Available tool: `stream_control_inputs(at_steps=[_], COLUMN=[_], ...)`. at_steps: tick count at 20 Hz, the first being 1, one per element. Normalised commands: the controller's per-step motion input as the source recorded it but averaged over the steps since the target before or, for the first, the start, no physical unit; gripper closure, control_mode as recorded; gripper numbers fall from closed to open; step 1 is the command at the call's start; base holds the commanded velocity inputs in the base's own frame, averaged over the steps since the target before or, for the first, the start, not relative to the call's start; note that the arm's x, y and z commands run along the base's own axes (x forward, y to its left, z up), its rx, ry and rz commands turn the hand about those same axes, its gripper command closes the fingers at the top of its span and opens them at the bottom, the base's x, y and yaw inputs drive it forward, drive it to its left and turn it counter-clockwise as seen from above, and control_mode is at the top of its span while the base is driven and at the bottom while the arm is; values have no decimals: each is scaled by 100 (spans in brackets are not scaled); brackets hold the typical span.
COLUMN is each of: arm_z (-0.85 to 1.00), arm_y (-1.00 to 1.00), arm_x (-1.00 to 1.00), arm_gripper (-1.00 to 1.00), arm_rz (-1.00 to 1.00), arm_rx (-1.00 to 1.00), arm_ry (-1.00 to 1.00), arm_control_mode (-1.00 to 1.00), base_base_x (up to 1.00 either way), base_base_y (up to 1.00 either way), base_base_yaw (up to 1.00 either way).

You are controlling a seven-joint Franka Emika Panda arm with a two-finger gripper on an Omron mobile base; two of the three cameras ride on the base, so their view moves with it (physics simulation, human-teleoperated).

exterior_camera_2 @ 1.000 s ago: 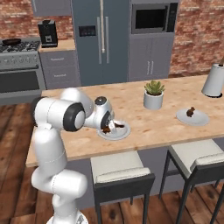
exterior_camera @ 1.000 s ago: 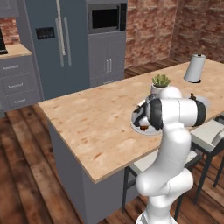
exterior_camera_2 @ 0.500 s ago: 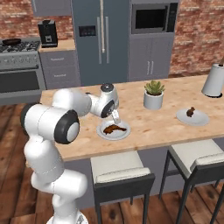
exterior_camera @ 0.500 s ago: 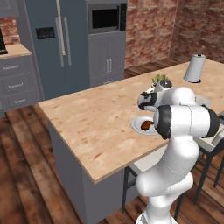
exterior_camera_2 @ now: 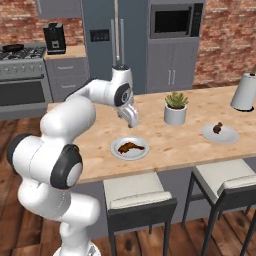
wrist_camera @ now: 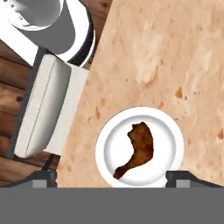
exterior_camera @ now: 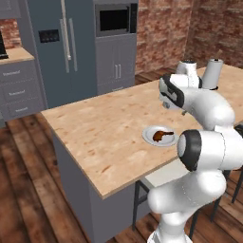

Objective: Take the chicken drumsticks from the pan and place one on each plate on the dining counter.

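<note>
We are hovering our gripper above the dining counter, just over the near plate, with its fingers spread wide and nothing between them. A chicken drumstick is lying flat inside that plate; in the hand view the drumstick is sitting near the middle of the plate, its thin bone end pointing toward the rim. A second drumstick is resting on the far plate, which is sitting well to the right of the near plate, past the potted plant. A stool is standing under the counter edge directly below the near plate. The pan is sitting on the stove, far to the left of the near plate.

We are judging the task as essentially done, since each plate is carrying one drumstick. The risks from here are small but real. If we lower or swing the arm carelessly, a fingertip could catch the near plate's rim and slide it toward the counter edge, which is close by. A sweep to the right of the near plate could knock the potted plant. Closing again over the plate could drag the glossy drumstick off it.
</note>
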Motion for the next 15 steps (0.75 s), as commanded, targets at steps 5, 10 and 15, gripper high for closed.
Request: stream_control_inputs(at_steps=[5, 10, 15], arm_z=[72, -26, -96], arm_y=[78, 74, 67], arm_x=[-100, -100, -100], arm_gripper=[-100, -100, -100], arm_rz=[12, 13, 8], arm_rx=[-21, -7, 5], arm_ry=[39, 6, -2], arm_control_mode=[-100, -100, -100], base_base_x=[0, 0, 0], base_base_y=[0, 0, 0], base_base_yaw=[0, 0, 0])
